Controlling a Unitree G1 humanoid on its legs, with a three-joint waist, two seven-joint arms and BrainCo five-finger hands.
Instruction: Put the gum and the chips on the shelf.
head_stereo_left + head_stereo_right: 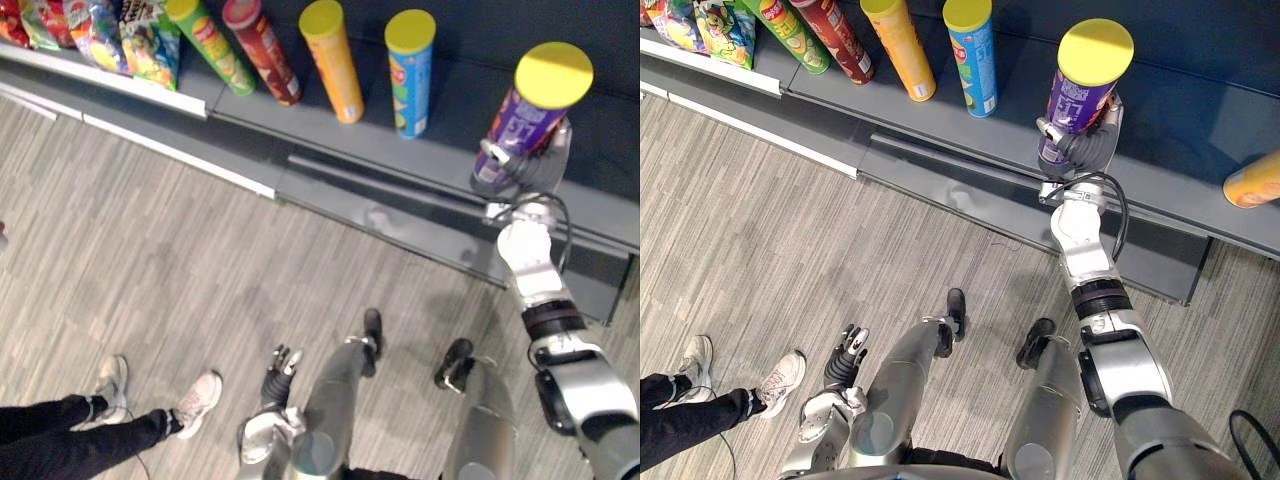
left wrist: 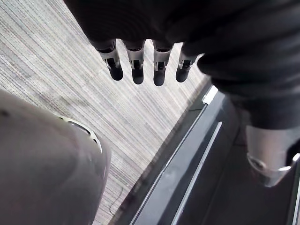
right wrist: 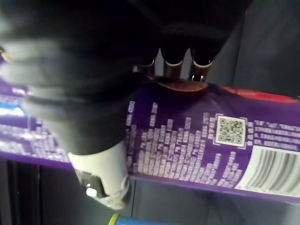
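Observation:
A purple chips can (image 1: 522,115) with a yellow lid stands nearly upright near the front of the dark grey shelf (image 1: 400,160). My right hand (image 1: 1082,150) is shut on its lower part, fingers and thumb curled round it. The right wrist view shows the can's purple label (image 3: 187,140) lying across the fingers (image 3: 173,65). I cannot tell whether the can's base rests on the shelf board. My left hand (image 1: 280,365) hangs low beside my leg, open, its fingers (image 2: 136,70) relaxed over the floor and holding nothing.
Along the shelf to the left stand a blue can (image 1: 410,72), an orange can (image 1: 332,60), a red can (image 1: 262,50) and a green can (image 1: 210,45), then snack bags (image 1: 100,35). Another orange can (image 1: 1252,180) stands at the right. A person's legs (image 1: 100,410) are at the lower left.

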